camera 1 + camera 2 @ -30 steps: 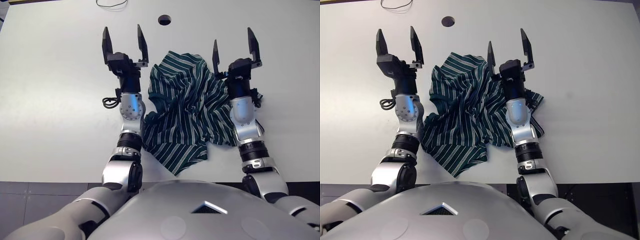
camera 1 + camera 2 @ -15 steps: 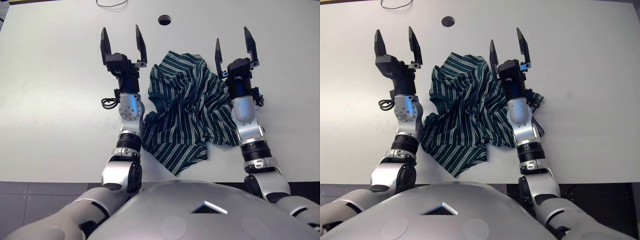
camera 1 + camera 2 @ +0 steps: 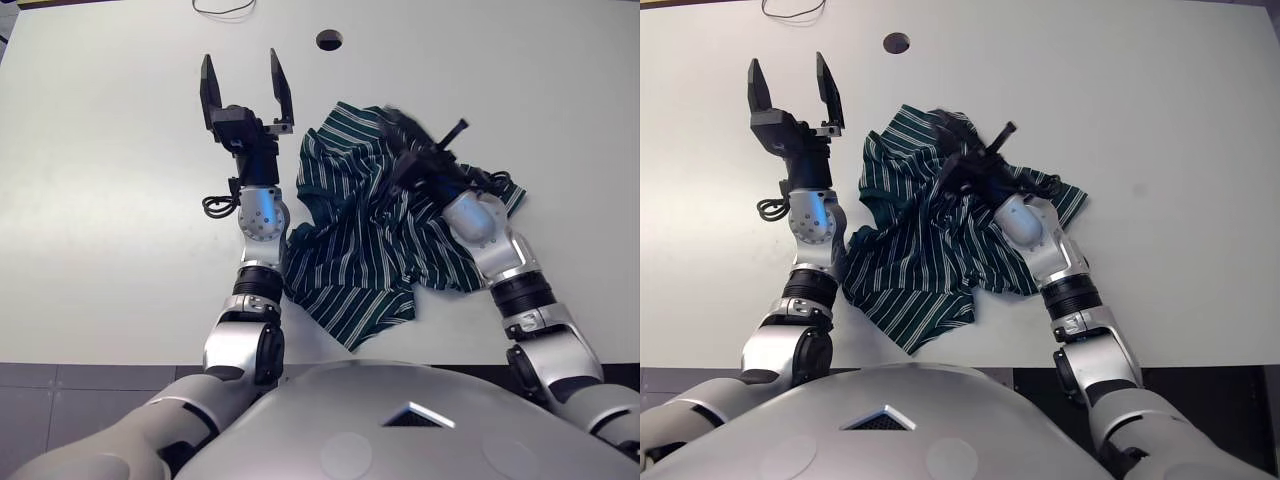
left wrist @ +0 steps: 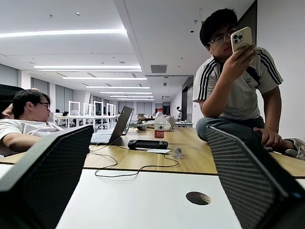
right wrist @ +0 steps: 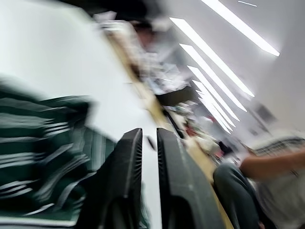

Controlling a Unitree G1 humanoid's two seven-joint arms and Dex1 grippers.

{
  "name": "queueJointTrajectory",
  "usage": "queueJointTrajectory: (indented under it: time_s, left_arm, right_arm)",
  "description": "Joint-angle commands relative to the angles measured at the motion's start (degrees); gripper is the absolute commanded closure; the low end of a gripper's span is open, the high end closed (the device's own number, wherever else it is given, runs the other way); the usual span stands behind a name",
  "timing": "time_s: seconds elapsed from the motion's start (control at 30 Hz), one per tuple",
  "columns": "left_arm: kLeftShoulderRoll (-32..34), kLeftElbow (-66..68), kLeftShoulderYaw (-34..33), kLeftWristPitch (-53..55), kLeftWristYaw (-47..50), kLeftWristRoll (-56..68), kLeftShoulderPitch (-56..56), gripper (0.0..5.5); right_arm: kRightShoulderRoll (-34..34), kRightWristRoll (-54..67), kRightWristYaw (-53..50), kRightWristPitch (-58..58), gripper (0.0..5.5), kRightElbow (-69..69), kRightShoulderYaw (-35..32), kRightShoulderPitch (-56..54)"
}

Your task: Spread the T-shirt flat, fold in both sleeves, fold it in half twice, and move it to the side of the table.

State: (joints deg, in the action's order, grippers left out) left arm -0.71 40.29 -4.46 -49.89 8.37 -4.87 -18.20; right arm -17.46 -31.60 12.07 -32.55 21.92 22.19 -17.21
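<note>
Right wrist view: right pincer (image 5: pixel 148 136) nearly shut over T-shirt (image 3: pixel 350 230); left pincer (image 3: pixel 240 60) wide, empty

**Left and right eye views.** Paired head cameras look forward and steeply down over both arms onto the desk (image 3: pixel 100 200). They share almost the whole desktop, the T-shirt (image 3: pixel 360 250) and the round hole (image 3: pixel 329 39), offset sideways between them.

**Left wrist view.** Set low near the desk, it faces level across it between the spread fingers of the left tool (image 4: pixel 148 129); the same hole appears.

**Right wrist view.** Tilted, it looks close along the right tool (image 5: pixel 149 131), with the T-shirt alongside.
</note>
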Motion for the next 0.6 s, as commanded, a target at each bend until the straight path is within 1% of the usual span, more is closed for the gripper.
queueJointTrajectory:
  time_s: [0.03,0.2,0.4,0.47,0.6]
  left_arm:
    - [-0.26,0.43,0.17,0.77,1.00,-0.61,-2.12,1.12]
    - [0.31,1.54,0.01,0.81,1.71,-1.21,-3.58,1.12]
    - [-0.06,2.74,0.63,0.17,1.93,-1.60,-4.54,1.12]
    - [-0.28,3.13,1.01,0.03,1.71,-1.78,-4.83,1.12]
    - [-0.33,2.77,1.76,-0.20,1.22,-1.92,-5.03,1.12]
  right_arm:
    - [-4.24,-3.01,8.00,0.59,5.37,4.10,3.76,-7.15]
    - [-5.55,-2.54,14.97,1.45,5.37,4.70,4.96,-15.12]
    - [-4.90,-7.91,23.96,0.83,5.37,13.29,12.52,-23.96]
    - [-3.28,-9.37,23.40,0.79,5.37,19.03,14.16,-27.13]
    - [1.18,-12.87,14.48,4.73,5.37,38.21,15.96,-34.77]
